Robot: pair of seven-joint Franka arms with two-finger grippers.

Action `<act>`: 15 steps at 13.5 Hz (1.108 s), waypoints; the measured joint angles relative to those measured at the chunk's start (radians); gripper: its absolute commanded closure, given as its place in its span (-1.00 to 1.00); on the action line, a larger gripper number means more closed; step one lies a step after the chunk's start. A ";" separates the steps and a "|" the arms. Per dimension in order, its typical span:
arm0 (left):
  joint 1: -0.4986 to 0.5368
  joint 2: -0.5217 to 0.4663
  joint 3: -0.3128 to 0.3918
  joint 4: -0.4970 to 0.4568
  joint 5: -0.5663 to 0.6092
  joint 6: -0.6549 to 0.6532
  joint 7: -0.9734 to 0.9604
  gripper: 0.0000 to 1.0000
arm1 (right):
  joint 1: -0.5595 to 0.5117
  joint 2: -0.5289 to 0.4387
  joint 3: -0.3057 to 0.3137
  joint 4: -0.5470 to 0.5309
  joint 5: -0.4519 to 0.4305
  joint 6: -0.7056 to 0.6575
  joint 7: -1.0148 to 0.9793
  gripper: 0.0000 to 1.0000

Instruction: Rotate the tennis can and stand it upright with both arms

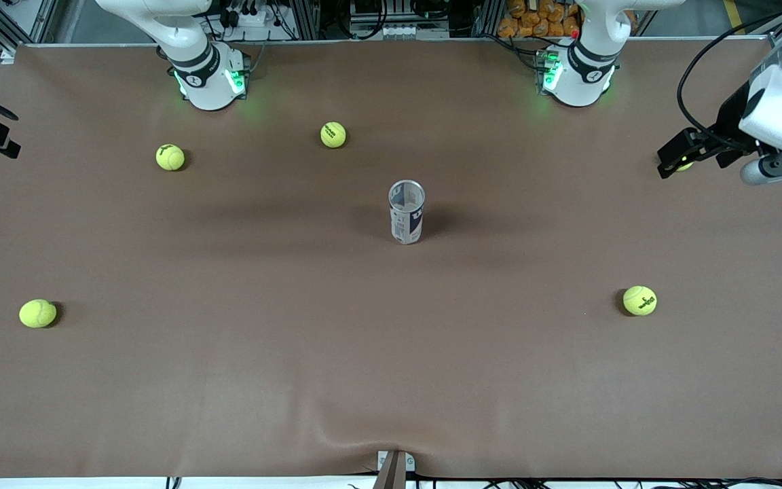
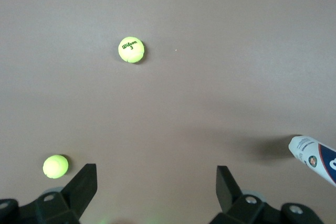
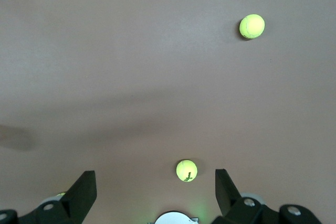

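Observation:
The tennis can (image 1: 406, 212) stands upright in the middle of the table, open silvery rim up, white and dark blue label. No gripper touches it. Part of it shows at the edge of the left wrist view (image 2: 315, 159). My left gripper (image 1: 673, 155) is open and empty, in the air at the left arm's end of the table, well away from the can; its view shows it (image 2: 156, 174) with jaws wide apart. My right gripper (image 1: 11, 130) is open and empty at the right arm's end; it also shows in its own view (image 3: 155, 178).
Several yellow-green tennis balls lie loose: one (image 1: 333, 134) near the bases, one (image 1: 170, 157) beside the right arm's base, one (image 1: 38, 313) and one (image 1: 639, 300) nearer the camera. One more (image 1: 684, 165) lies partly hidden under the left gripper.

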 measured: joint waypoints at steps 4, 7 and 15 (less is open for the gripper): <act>0.035 -0.034 0.002 0.000 0.000 -0.016 0.073 -1.00 | 0.000 0.000 0.000 0.000 0.000 0.000 0.000 -1.00; 0.063 -0.047 0.001 0.001 0.000 -0.045 0.085 -1.00 | 0.000 0.000 0.000 0.000 0.000 0.000 0.000 -1.00; 0.063 -0.048 -0.010 0.022 0.000 -0.083 0.085 -1.00 | 0.000 0.000 0.000 0.000 0.000 0.000 -0.001 -1.00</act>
